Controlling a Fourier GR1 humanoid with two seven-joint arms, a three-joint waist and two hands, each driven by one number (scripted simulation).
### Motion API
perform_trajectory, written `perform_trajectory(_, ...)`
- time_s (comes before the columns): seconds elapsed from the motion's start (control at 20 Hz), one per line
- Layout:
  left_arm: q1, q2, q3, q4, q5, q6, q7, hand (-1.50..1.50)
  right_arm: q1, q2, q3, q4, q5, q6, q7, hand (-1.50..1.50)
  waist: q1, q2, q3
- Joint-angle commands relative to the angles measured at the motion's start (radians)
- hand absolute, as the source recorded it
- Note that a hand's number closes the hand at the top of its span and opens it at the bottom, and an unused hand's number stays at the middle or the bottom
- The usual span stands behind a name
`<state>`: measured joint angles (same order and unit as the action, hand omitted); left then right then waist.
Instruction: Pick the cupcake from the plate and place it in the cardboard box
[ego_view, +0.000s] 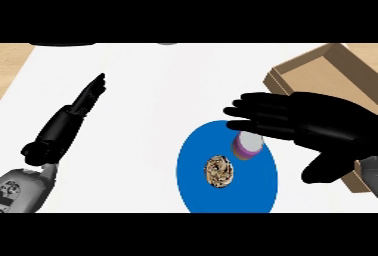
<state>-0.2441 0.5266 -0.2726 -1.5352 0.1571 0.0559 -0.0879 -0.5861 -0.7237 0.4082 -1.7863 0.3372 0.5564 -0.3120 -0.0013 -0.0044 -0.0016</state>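
Black and wide open, the right hand (325, 127) hangs at the right of the frame with its fingers (255, 116) stretched out toward the left, and it holds nothing. The fingertips reach over the upper right edge of the blue plate (196, 190), just above a small thing with a purple side and a pale top (248, 145). That thing sits on the plate's rim, partly hidden under the fingers, and I cannot tell what it is. Near the middle of the plate sits the cupcake (219, 171), seen from the top, brown and swirly. It is apart from the hand and nothing is touching it. Behind the hand, in the upper right corner of the frame, is the cardboard box (314, 62), with its open side up. Far off at the left of the frame the left hand (83, 102) rests flat with straight fingers, holding nothing. So the job has hardly begun: the cupcake must be grabbed, lifted off the plate, carried over to the box, and put inside.
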Motion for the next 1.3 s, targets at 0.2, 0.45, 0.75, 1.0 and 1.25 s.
perform_trajectory(0.2, 0.007, -0.037, 0.008, -0.005, -0.033, 0.004, 0.023, 0.0, 0.008, 0.036, 0.139, -0.246, 0.155, 0.138, 0.292, -1.5, -0.004, -0.001, 0.001)
perform_trajectory(0.45, -0.009, -0.052, 0.043, 0.074, -0.07, -0.028, -0.041, 0.0, 0.028, 0.161, 0.214, -0.269, 0.211, 0.23, 0.466, -1.5, 0.0, 0.003, 0.001)
perform_trajectory(0.75, 0.01, -0.044, 0.103, 0.036, -0.047, -0.088, 0.002, 0.0, 0.122, 0.277, 0.306, -0.303, 0.304, 0.283, 0.599, -1.5, 0.002, 0.003, 0.001)
perform_trajectory(1.0, 0.029, -0.12, 0.062, -0.035, -0.132, -0.048, 0.036, 0.0, 0.159, 0.304, 0.321, -0.337, 0.411, 0.298, 0.614, -1.5, 0.003, 0.002, 0.002)
perform_trajectory(1.25, 0.02, -0.12, 0.11, 0.003, -0.142, -0.115, -0.007, 0.0, 0.159, 0.326, 0.332, -0.209, 0.539, 0.197, 0.504, -1.5, 0.003, 0.005, 0.002)
